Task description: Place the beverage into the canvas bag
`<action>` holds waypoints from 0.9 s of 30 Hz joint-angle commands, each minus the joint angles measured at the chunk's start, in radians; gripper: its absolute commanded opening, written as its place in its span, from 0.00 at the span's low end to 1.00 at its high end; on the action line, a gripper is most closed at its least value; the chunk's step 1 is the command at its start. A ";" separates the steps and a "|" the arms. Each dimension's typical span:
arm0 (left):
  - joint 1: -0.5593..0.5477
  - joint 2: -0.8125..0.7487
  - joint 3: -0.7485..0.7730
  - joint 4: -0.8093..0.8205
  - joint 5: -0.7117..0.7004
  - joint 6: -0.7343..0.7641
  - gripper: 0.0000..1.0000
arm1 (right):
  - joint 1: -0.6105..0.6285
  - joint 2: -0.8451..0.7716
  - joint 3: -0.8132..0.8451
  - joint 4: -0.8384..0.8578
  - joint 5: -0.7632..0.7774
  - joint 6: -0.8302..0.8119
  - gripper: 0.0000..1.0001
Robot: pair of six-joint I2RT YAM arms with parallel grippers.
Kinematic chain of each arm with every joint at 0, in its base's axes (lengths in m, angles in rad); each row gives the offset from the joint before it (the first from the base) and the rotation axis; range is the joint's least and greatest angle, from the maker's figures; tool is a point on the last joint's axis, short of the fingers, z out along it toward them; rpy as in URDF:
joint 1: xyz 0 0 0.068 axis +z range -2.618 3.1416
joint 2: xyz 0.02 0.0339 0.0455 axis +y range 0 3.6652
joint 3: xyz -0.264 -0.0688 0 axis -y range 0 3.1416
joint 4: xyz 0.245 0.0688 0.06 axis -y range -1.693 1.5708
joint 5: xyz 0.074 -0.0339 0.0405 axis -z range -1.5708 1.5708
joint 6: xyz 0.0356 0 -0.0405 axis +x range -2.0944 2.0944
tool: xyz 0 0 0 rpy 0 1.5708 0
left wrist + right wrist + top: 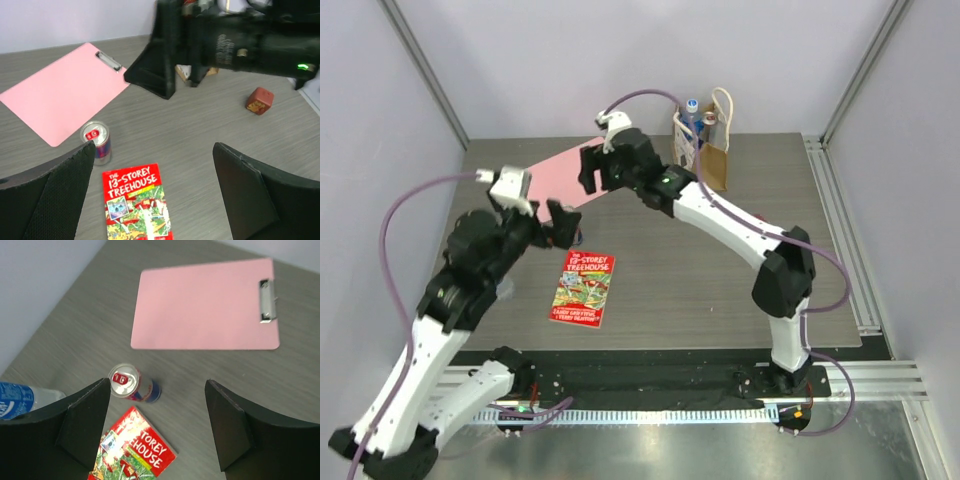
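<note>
The beverage, a silver, blue and red can [96, 142], stands upright on the table between the pink clipboard and the book. It also shows in the right wrist view as the can [131, 383]; in the top view my left arm hides it. My left gripper [154, 150] hangs open above the book, with the can just beyond its left fingertip. My right gripper [157, 385] is open and empty, high above the can. The canvas bag [705, 150] stands upright at the table's far edge with bottle tops poking out, well right of both grippers [563, 225] [592, 170].
A red book [583, 288] lies flat near the middle of the table. The pink clipboard [555, 180] lies at the back left. A blue-labelled water bottle [20, 399] lies left of the can. A small red-brown cube [259, 100] sits beyond my right arm.
</note>
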 commanded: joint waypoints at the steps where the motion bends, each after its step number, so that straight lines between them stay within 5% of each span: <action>1: 0.001 -0.204 -0.214 0.179 -0.050 0.057 1.00 | 0.070 0.089 0.114 -0.045 0.059 -0.008 0.82; 6: 0.001 -0.355 -0.315 0.254 -0.159 0.059 1.00 | 0.117 0.209 0.225 -0.103 0.056 -0.030 0.85; 27: 0.001 -0.389 -0.320 0.257 -0.214 0.042 1.00 | 0.177 0.465 0.427 -0.166 0.151 -0.123 0.79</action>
